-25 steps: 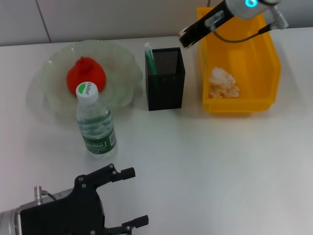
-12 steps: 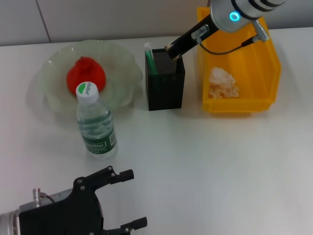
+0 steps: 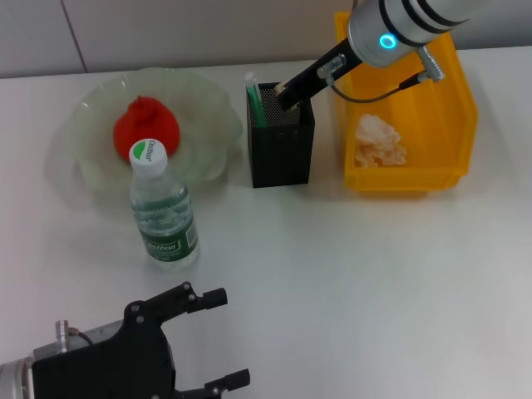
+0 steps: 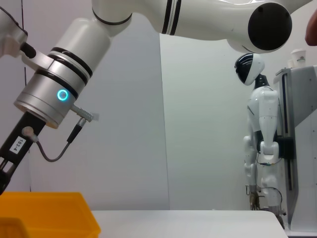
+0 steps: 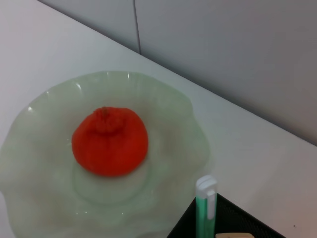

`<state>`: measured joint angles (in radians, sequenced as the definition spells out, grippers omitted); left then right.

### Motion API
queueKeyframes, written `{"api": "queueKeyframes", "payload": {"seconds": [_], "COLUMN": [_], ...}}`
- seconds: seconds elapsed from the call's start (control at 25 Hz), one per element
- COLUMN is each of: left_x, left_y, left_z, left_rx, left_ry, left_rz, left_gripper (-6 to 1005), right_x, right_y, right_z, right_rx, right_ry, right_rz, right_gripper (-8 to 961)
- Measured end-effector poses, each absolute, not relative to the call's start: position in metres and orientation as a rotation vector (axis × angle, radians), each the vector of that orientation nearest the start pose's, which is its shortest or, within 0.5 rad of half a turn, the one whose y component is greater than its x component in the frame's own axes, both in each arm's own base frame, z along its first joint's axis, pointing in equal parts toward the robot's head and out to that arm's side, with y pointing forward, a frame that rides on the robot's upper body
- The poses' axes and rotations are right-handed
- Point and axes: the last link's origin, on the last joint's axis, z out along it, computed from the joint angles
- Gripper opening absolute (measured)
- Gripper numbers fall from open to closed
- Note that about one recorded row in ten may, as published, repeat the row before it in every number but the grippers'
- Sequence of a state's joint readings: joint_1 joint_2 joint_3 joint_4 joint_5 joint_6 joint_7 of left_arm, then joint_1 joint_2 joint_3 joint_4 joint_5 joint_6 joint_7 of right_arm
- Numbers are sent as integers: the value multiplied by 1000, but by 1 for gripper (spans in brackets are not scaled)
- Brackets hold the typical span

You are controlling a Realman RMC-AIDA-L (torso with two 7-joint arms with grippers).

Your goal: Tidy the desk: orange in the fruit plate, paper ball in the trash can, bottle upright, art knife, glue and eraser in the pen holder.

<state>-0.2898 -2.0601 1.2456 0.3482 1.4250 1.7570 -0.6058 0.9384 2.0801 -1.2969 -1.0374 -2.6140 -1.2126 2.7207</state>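
Observation:
The orange [image 3: 147,126] lies in the pale green fruit plate [image 3: 208,100], also seen as orange [image 5: 110,141] on plate [image 5: 44,198]. In front of the plate the bottle [image 3: 162,208] stands upright. A green-and-white stick [image 3: 253,100] pokes out of the black mesh pen holder [image 3: 281,154]. My right gripper [image 3: 285,90] reaches into the holder's mouth, shut on a small beige eraser [image 5: 235,235]. The paper ball [image 3: 381,141] rests in the yellow trash can [image 3: 461,108]. At the near left edge, my left gripper [image 3: 226,337] hangs open and holds nothing.
The white table [image 3: 374,283] stretches in front of the holder and bin. In the left wrist view, the right arm [image 4: 54,94] reaches down over the yellow bin [image 4: 44,213]; a white humanoid robot [image 4: 262,139] stands far behind the table.
My right gripper has come down and to the left, from above the yellow bin's back corner to the pen holder's opening. The left arm has stayed put.

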Motion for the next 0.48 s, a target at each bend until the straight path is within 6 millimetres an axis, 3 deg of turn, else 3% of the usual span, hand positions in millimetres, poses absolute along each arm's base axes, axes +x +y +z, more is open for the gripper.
{"api": "queueKeyframes", "payload": {"seconds": [0.4, 0.48], "left_x": [-274, -274], "left_y": [209, 208], "left_z": [-51, -51], "left_rx": [-2720, -2719], "left_ry": [-27, -28], "left_rz": [-1135, -1138], "left_gripper": [812, 812], "right_x": [103, 101], "right_y": [440, 438], "right_z": [-12, -8], "right_rx": [-2427, -2424], "right_ry": [882, 874], "right_rz": [-152, -139], "right_gripper": [320, 400]}}
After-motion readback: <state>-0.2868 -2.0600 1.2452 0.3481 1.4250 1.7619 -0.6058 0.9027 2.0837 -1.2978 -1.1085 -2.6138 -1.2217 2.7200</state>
